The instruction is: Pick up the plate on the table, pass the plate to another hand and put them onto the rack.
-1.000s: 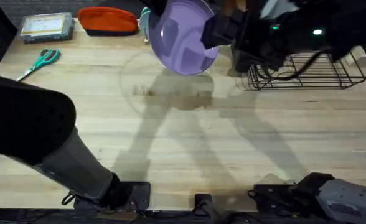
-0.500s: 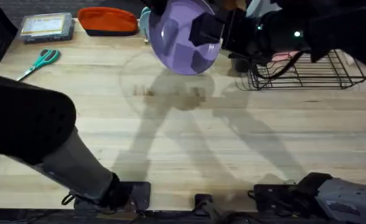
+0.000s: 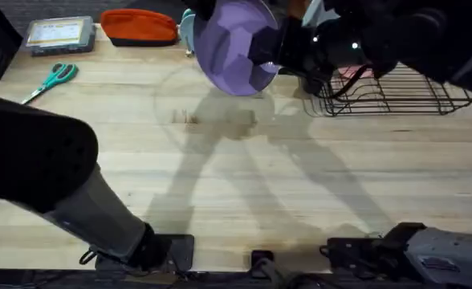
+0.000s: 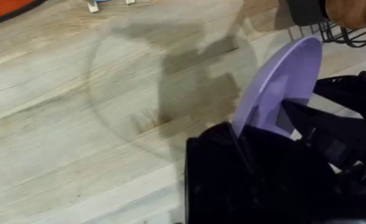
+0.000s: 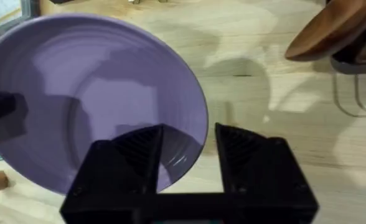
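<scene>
Two arms meet above the table's [image 3: 244, 185] far edge, w/ the plate [image 3: 232, 48] held up in the air between them, tilted nearly on edge and casting a shadow on the wood below. Right gripper [image 5: 188, 158] has its black fingers [image 5: 136, 155] set on either side of the plate's rim: in the right wrist view the jaws stand apart w/ the rim running in between, one finger over the plate's inner face, the other outside it; whether they actually press on the rim I can't tell. Left gripper [image 4: 245, 155] is a dark mass at the plate's lower edge in the left wrist view, and the plate rises straight out of it, so it looks clamped on the rim, though the fingers themselves are too dark to make out. Rack [image 3: 396, 92] sits at the far right of the table, just beside the right arm, w/ brown wooden utensils standing in a dark cup at its left end, seen from the right wrist. Along the far edge to the left of the plate lies an orange-red pouch [image 3: 138, 26], then a clear box [image 3: 59, 34] near the far left corner, and teal scissors [image 3: 53, 79] a bit nearer along the left edge. Plate is well clear of the rack.
</scene>
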`<action>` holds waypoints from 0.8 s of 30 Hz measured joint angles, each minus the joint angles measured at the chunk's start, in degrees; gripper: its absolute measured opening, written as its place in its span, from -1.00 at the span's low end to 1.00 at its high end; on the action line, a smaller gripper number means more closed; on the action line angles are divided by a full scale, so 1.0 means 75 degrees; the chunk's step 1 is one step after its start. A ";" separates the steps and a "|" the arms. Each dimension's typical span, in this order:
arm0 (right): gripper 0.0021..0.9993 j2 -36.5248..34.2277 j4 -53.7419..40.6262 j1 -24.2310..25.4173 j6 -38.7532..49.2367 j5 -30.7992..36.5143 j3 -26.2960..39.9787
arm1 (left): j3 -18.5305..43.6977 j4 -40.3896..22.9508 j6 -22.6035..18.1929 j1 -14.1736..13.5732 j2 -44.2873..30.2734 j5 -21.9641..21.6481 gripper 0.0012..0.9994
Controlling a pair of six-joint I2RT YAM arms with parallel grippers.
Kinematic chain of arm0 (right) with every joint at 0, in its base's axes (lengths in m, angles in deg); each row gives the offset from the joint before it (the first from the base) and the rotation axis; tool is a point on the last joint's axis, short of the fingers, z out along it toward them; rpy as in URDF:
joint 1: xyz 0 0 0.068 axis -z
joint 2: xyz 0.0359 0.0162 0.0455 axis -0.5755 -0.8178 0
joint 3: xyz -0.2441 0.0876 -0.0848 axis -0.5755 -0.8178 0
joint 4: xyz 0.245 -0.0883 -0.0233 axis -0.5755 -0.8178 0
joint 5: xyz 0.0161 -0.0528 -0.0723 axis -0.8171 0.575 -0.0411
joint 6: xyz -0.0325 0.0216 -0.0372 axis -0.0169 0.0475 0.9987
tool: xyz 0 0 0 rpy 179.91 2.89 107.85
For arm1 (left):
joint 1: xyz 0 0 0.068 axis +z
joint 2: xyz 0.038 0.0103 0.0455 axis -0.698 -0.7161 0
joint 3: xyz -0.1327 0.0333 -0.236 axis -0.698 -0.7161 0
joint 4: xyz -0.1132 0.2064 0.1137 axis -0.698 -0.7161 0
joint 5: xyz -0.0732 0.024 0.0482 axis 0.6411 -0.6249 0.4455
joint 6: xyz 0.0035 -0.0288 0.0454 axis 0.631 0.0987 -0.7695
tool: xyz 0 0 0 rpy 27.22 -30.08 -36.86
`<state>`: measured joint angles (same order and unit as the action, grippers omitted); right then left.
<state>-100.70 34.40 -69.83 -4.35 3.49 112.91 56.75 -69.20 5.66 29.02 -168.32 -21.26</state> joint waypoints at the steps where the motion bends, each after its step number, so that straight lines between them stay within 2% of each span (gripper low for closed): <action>1: -0.02 -0.0001 0.0016 0.0000 0.0001 -0.0001 0.0000 | 0.0000 0.0000 0.0000 0.0000 0.0000 0.0000 -0.92; 11: -0.89 0.0000 0.0081 0.0003 -0.0002 0.0142 -0.0029 | 0.0000 0.0012 -0.0006 0.0020 0.0000 -0.0164 -0.92; 19: -0.94 0.0000 0.0089 0.0000 0.0001 0.0138 -0.0029 | 0.0000 0.0029 -0.0051 0.0032 0.0000 -0.0224 -0.92; 24: -0.94 0.0000 -0.0200 0.0000 0.0004 0.0228 -0.0029 | 0.0000 0.0026 -0.0052 0.0020 0.0000 -0.0193 -0.50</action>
<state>-100.70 32.90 -69.83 -4.32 5.20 112.69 56.75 -69.01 5.26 29.18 -168.32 -22.71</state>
